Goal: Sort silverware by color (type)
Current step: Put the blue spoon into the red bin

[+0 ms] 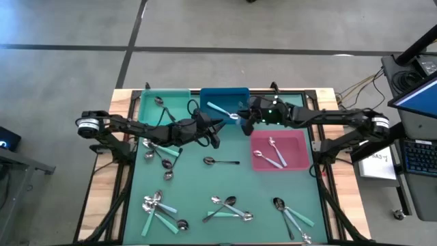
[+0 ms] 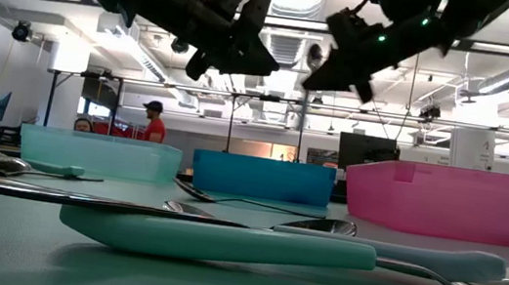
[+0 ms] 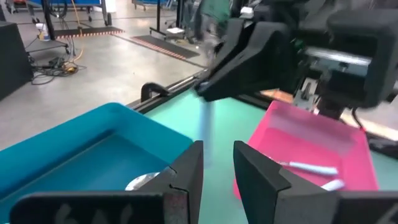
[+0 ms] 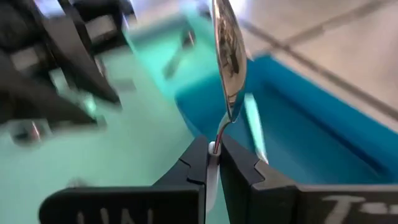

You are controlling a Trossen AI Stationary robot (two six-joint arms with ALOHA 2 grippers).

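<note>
While the right wrist view shows a shiny spoon [image 4: 228, 59] clenched near its neck in the right claw [image 4: 213, 163], bowl upright and away from the fingers, the high view only shows a small glint at that claw [image 1: 240, 117], over the blue bin's [image 1: 225, 96] 5 o'clock corner. Its long axis runs crosswise to the claw's fingers. The left claw [image 3: 217, 163] hangs just beside, at 9 o'clock, fingers parted and holding nothing. A turquoise-handled spoon [image 1: 217, 108] lies in the blue bin; two spoons [image 1: 273, 153] lie in the pink bin [image 1: 300, 160]. Loose spoons [image 1: 158, 209] crowd the green bench [image 1: 198, 184]. Some letters on the right claw are readable.
</note>
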